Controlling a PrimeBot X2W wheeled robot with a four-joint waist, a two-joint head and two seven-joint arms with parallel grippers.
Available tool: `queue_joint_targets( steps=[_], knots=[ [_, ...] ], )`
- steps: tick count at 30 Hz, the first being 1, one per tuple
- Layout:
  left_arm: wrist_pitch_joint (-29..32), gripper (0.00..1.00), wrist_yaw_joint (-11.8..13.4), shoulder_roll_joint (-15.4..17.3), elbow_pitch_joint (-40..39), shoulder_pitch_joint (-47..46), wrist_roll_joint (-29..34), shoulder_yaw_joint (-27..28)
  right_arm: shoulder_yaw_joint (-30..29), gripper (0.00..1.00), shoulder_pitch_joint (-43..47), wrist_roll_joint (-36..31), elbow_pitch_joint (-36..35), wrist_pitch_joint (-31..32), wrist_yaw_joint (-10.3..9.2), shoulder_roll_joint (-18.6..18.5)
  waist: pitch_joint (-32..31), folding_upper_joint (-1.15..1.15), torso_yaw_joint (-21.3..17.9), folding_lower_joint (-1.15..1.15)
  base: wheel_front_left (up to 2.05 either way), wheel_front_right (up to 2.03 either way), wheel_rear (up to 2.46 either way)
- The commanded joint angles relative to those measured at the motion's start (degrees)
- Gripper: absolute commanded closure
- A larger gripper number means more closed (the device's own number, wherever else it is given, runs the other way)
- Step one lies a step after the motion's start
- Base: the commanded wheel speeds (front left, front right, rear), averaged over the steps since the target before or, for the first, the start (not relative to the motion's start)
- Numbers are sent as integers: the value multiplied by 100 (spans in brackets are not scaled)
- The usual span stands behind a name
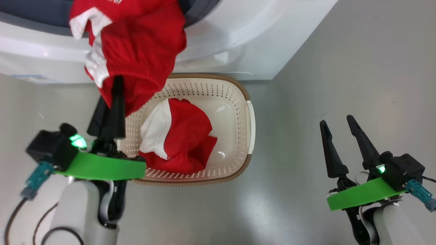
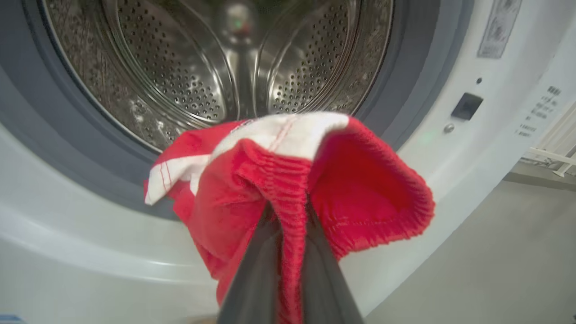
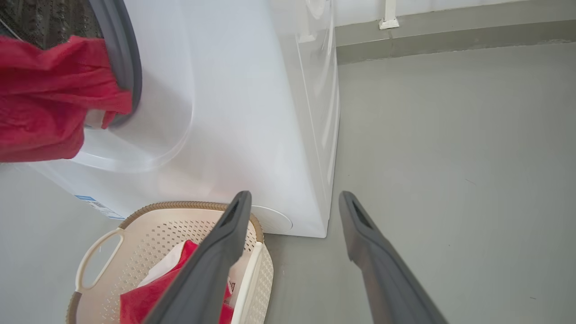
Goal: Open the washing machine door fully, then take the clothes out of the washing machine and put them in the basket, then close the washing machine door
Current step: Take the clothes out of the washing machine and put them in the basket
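Grey floor [image 1: 306, 102] underfoot and the white washing machine [image 1: 238, 41] across the top of the head view, with the basket [image 1: 250, 112] parked tight against its front. The left gripper [image 1: 114, 102] is clamped on a red garment [image 1: 136, 44] that hangs from the machine's mouth down over the basket's far-left rim, while a second garment [image 1: 184, 136] already lies inside the basket. The right gripper [image 1: 336, 119] sits well off to the side over bare floor, fingers spread and holding nothing. Over to the left wrist view: the two dark fingers pinch an elasticated red hem between them, with a white panel folded on top. Behind it the steel drum [image 2: 202, 67], ringed by the grey gasket [image 2: 90, 144], looks free of cloth as far as can be seen. Right wrist view now: the garment shows at the top left against the gasket edge, though whether it rests on the rubber can't be told, and the basket sits below. The step in hand looks like the carry to the basket. It's best played by drawing the cloth clear of the gasket first so no trailing end snags. Then swing over the basket's middle, low enough that the hanging part lands inside rather than across the rim, and only then let go
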Motion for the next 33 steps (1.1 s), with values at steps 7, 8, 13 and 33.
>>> queue_joint_targets(
  steps=[7,8,13,33],
  knots=[
    [-21,100,-32,230,975,-105,10,-168,181,0,-127,29,-178,-37,28,-14,349,0,-93,0,0,0,0],
    [-21,100,-32,247,1133,-147,22,-225,188,0,-147,31,-184,-37,28,-14,393,0,-105,0,0,0,0],
    [-21,100,-32,315,1865,-369,8,-389,213,0,-235,52,-213,-37,28,-14,587,0,-182,0,0,0,0],
    [-21,100,-32,589,4030,-1495,-85,-972,346,0,-496,116,-298,-37,28,-14,1357,0,-367,0,0,0,0]
  ],
)
